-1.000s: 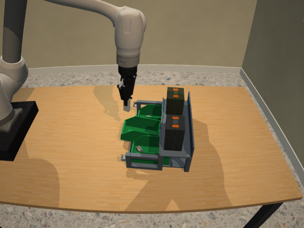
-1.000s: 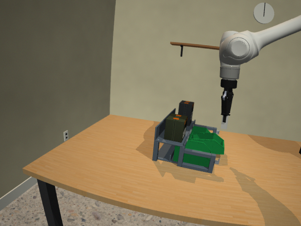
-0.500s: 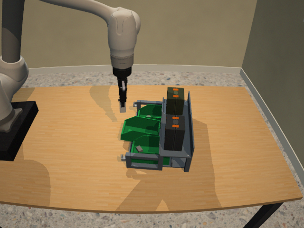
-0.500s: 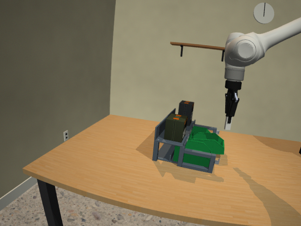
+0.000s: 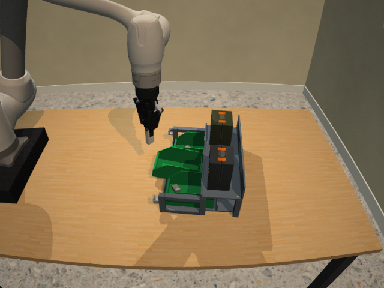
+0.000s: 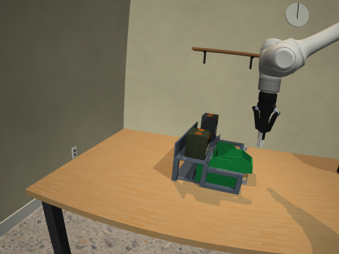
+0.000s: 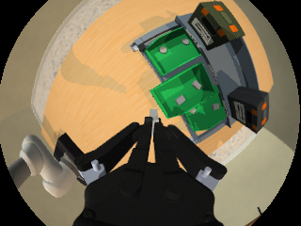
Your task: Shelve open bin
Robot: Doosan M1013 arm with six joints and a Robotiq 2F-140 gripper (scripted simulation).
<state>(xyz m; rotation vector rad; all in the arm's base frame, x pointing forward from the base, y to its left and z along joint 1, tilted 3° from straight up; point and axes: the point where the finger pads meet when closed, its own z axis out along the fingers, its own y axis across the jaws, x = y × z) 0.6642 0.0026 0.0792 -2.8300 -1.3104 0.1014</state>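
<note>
Gripper (image 5: 149,139) (image 6: 260,142) (image 7: 152,114) closed narrow, fingers together, nothing held, apart from bins. Middle green bin (image 5: 178,161) (image 6: 232,161) (image 7: 184,92) sits in shelf (image 5: 183,198) (image 6: 221,171) (image 7: 197,138) row, long axis running front to back, open front outward, jutting past its neighbours; parts inside.

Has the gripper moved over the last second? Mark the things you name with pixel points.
Yes. In the top view, the gripper (image 5: 149,139) (image 6: 260,142) (image 7: 152,114) has shifted left, farther from the shelf (image 5: 179,198) (image 6: 204,174) (image 7: 223,61).
</note>
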